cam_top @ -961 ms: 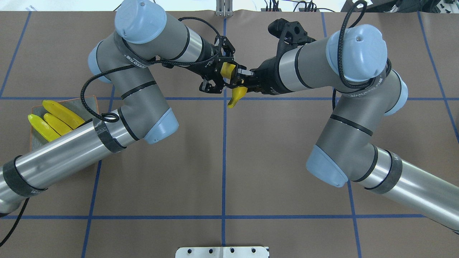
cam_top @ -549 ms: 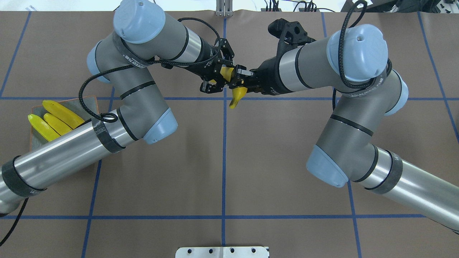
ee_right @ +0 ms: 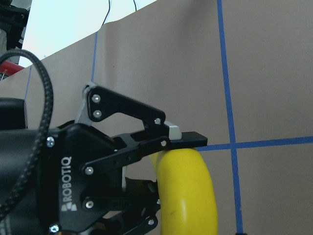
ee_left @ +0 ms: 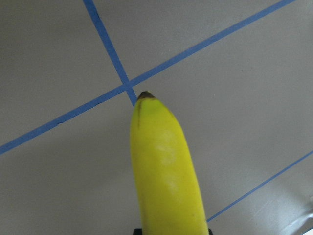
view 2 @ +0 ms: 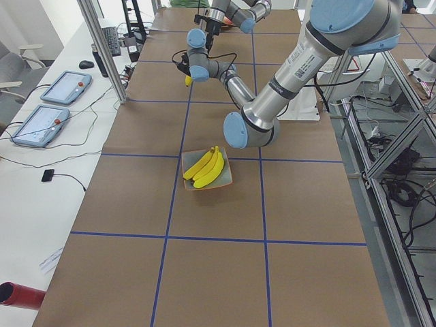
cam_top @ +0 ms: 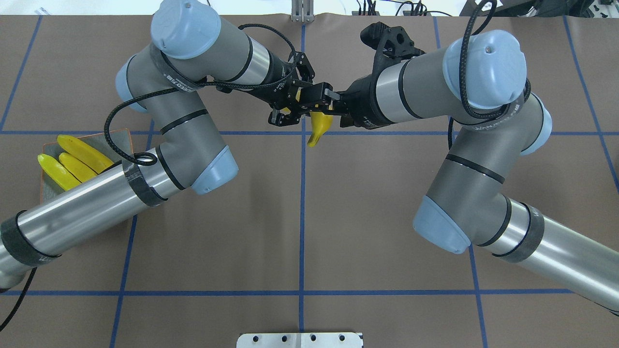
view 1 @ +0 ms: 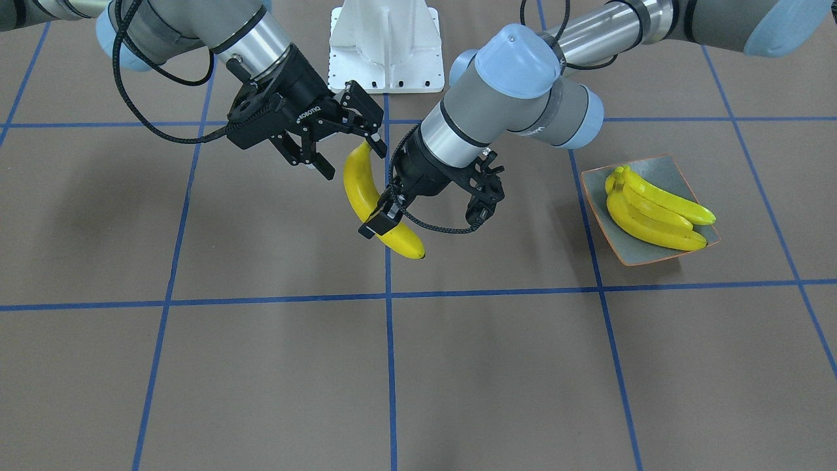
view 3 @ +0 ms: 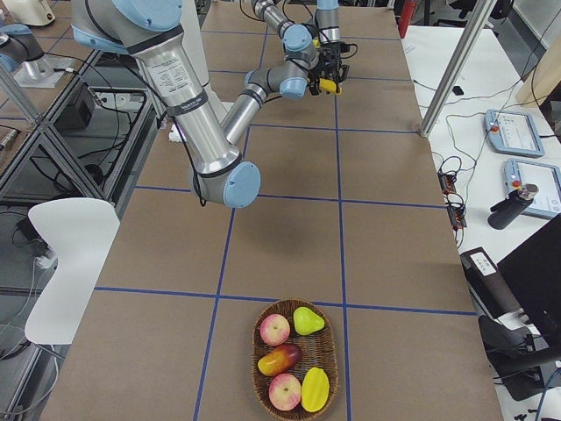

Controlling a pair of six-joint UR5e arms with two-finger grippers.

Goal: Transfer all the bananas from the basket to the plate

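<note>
One yellow banana [view 1: 366,190] hangs in the air over the table's middle, between my two grippers. My left gripper [view 1: 386,222] is shut on its lower half. In the left wrist view the banana [ee_left: 166,181] runs out from the jaws to its dark tip. My right gripper [view 1: 346,157] stands open around the banana's stem end. The grey-blue plate [view 1: 667,171] with an orange rim lies on my left side, with three bananas [view 1: 654,212] on it. The wicker basket [view 3: 257,346] sits at the table's far right end, and I see no banana in it.
The basket holds apples [view 3: 275,329], a pear [view 3: 307,320] and other fruit. A white mount plate [view 1: 386,46] stands at my base. In the overhead view my left forearm [cam_top: 87,208] crosses over part of the plate [cam_top: 121,140]. Blue tape lines grid the brown table.
The left gripper has shut on the banana. The right gripper's fingers have spread apart. The banana has barely moved.
</note>
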